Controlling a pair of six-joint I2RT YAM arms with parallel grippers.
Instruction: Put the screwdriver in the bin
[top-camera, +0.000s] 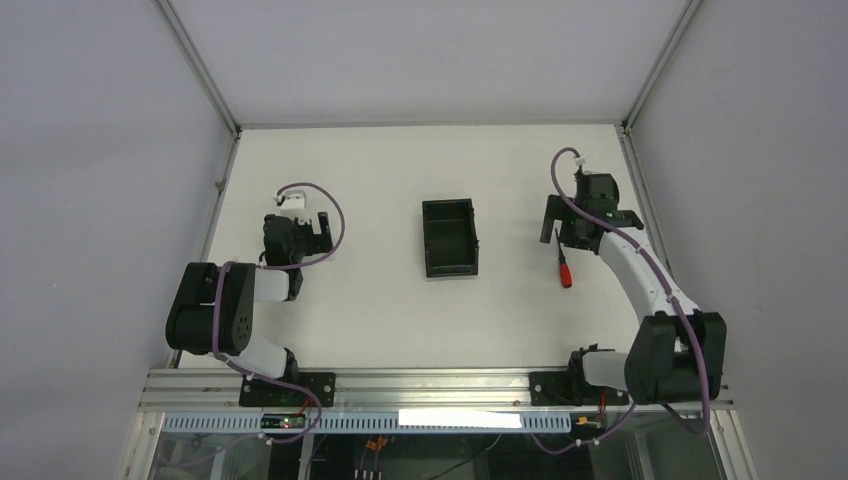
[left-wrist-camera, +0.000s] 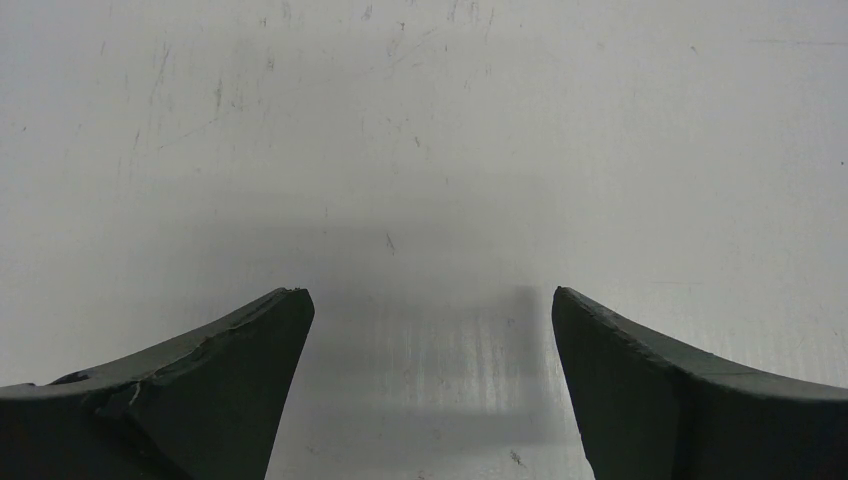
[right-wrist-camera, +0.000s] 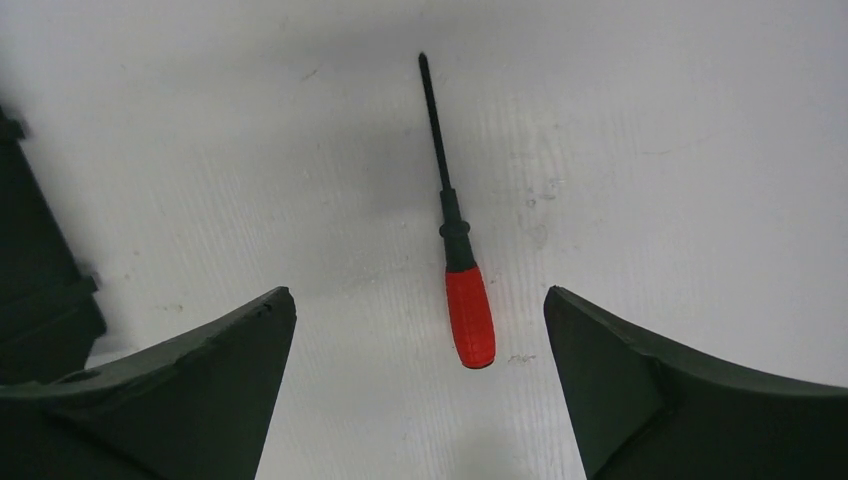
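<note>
The screwdriver (top-camera: 564, 268) lies on the white table right of the bin, red handle toward the arm bases and thin black shaft pointing away. In the right wrist view the screwdriver (right-wrist-camera: 468, 310) shows its handle between the open fingers, nearer the right one, untouched. My right gripper (top-camera: 588, 228) (right-wrist-camera: 418, 292) hovers over it, open and empty. The bin (top-camera: 449, 268), a small black open tray, stands at the table's middle; its corner (right-wrist-camera: 40, 290) shows at the left edge of the right wrist view. My left gripper (top-camera: 298, 235) (left-wrist-camera: 430, 292) is open over bare table at the left.
Metal frame rails (top-camera: 205, 230) run along the table's left and right sides, with grey walls behind. A bare strip of table lies between the screwdriver and the bin.
</note>
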